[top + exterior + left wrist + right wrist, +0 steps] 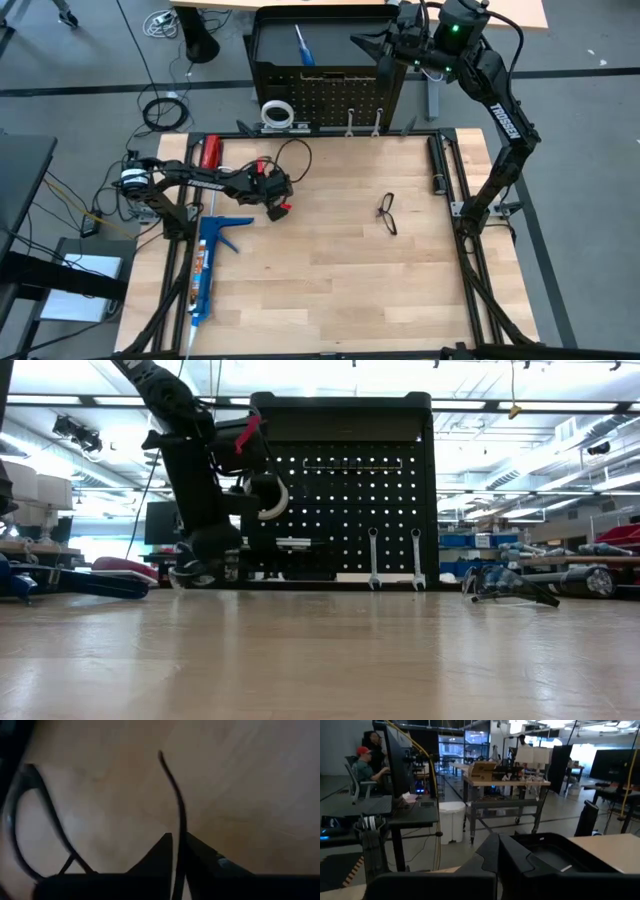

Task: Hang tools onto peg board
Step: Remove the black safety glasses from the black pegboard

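Note:
My left gripper [282, 190] is low over the table's left half, slightly open around part of a pair of black-framed safety glasses [30, 820]. A second pair of glasses [387, 213] lies on the tabletop right of centre. The black peg board [330, 95] stands upright at the far edge. Two silver wrenches [373, 558] hang from its lower row and a white tape roll [277, 113] hangs at its left. A blue-handled screwdriver [303, 45] lies behind the board. My right gripper [497, 855] is shut and holds nothing, raised level above the board's right top corner. My left gripper has one thin temple arm [178, 827] of the glasses between its two slightly parted fingertips. The fingers slant down from the table's left. The temple's free end sticks out past the fingertips, and the lens frame [20, 840] sits off to one side, close to the tabletop; whether it touches the wood I cannot tell.
A long blue caulking gun [208, 265] lies along the table's left edge, with a red-handled tool [210, 152] at the far left. The middle and near part of the wooden top [330, 290] is bare. People sit at desks in the room behind.

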Available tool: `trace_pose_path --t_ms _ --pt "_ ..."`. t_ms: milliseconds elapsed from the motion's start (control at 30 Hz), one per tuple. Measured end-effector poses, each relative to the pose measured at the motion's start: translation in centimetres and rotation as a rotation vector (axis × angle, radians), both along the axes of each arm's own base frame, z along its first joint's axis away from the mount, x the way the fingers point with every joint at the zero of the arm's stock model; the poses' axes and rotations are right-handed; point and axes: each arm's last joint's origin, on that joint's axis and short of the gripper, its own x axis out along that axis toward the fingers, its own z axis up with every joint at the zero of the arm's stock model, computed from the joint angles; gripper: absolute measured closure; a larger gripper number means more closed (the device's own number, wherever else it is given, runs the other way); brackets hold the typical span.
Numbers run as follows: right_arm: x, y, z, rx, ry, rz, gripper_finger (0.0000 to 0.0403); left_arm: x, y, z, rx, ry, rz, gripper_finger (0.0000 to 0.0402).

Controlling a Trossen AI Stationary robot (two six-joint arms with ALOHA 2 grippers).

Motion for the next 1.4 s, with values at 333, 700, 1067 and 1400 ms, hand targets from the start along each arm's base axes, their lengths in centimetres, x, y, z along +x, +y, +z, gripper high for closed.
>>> trace_pose_path --t_ms 333,700,1067,1400 --pt "0.3 -0.1 -0.3 0.02 0.007 0.016 0.039 2.5 0.5 3.8 -0.009 -0.138 0.049 0.0177" --pt "0.2 -0.1 -1.3 0.066 0.1 0.041 0.039 2.0 -0.1 9.0 -0.089 -0.033 0.131 0.0136" --pt "5.5 3.8 -5.4 0.0 0.313 0.236 0.0391 -3.2 -1.6 9.6 -0.039 -0.204 0.16 0.0192" --pt "10.8 3.7 -13.9 0.168 0.424 0.391 0.0386 -6.1 1.0 5.0 -0.22 -0.273 0.296 0.0214"
